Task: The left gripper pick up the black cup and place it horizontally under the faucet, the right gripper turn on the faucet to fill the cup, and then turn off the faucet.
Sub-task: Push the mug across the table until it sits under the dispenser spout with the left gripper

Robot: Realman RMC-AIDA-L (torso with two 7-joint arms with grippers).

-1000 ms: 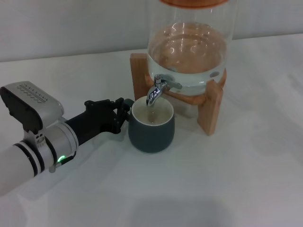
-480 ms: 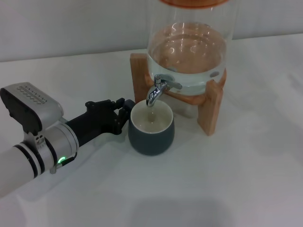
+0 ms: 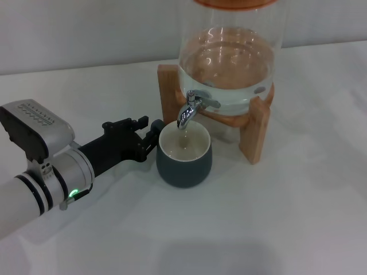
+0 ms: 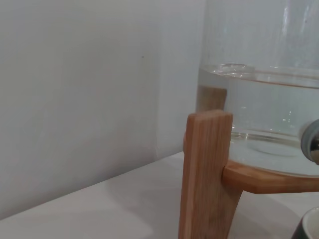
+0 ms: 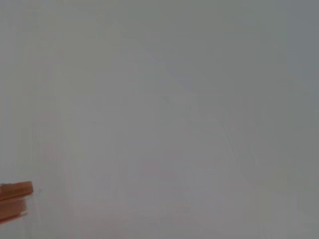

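Left gripper (image 3: 150, 134) sits at centre-left of the head view, its black claw pointing right toward the black cup (image 3: 184, 156). Fingertips are at the cup's left side, around where the handle would be. Whether the jaws clamp the handle or stand slightly apart from it is not clear, so its hold cannot be told. The arm runs off to the lower left with a green light on its cuff.

The cup stands upright on the white table (image 3: 275, 217), in the middle of the frame, mouth up, cream inside showing. The faucet (image 3: 191, 109) is just above it, spout curving down over the back part of the cup's opening. Its lever sticks out toward the right. Behind it the glass jar (image 3: 229, 57) holds water and rests on a wooden stand (image 3: 255, 134).

Key relation: cup is directly under the spout, so placement looks done. Next step, by my judgement, is the lever. It lies up and right of the left gripper, on the jar's front. The right gripper is not in the head view, and its wrist view shows only blank surface and an edge of the jar's wooden lid, so it seems well away.
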